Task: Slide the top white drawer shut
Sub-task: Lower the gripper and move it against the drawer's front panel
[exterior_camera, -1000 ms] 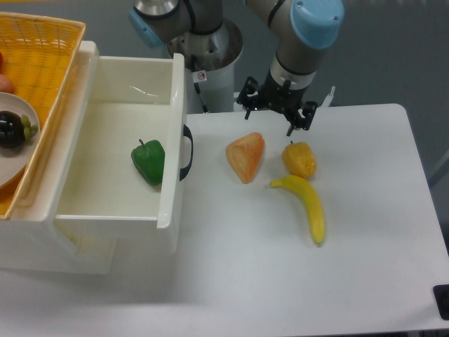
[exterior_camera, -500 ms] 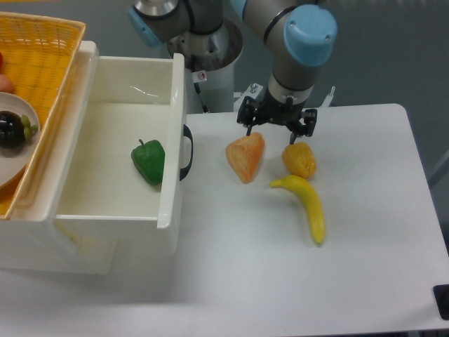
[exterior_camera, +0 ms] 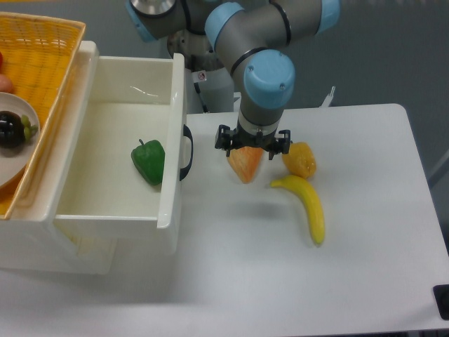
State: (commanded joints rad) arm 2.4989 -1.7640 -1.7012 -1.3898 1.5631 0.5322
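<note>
We see the top white drawer [exterior_camera: 116, 165] pulled well out of its cabinet [exterior_camera: 42, 249] at the left of the table [exterior_camera: 365, 232]; its front panel faces right, towards the middle of the table, and the black curved handle [exterior_camera: 186, 152] sits on that panel about halfway along; inside the drawer a green pepper [exterior_camera: 149, 161] lies against the inner face of the front panel, just behind the handle. On top of the cabinet, at the far left, we make out a yellow woven basket [exterior_camera: 38, 63] with a pale plate [exterior_camera: 14, 151] in it, and on the plate a dark round fruit [exterior_camera: 12, 130] with a small green stalk.

The arm [exterior_camera: 259, 63] reaches down from the back of the table, its blue-capped joint right above the gripper [exterior_camera: 252, 139]; the gripper hangs over the orange wedge-shaped fruit [exterior_camera: 245, 163] and hides the top of it; its two black fingers [exterior_camera: 224, 137] stand apart, well above that fruit, with nothing clamped between them; they do not touch the fruit. The gripper is to the right of the drawer handle, near it but apart from it.

Just right of the gripper lies a small orange pepper [exterior_camera: 300, 159]; below that a banana [exterior_camera: 306, 206] lies slantwise, its upper end close to the orange pepper.
</note>
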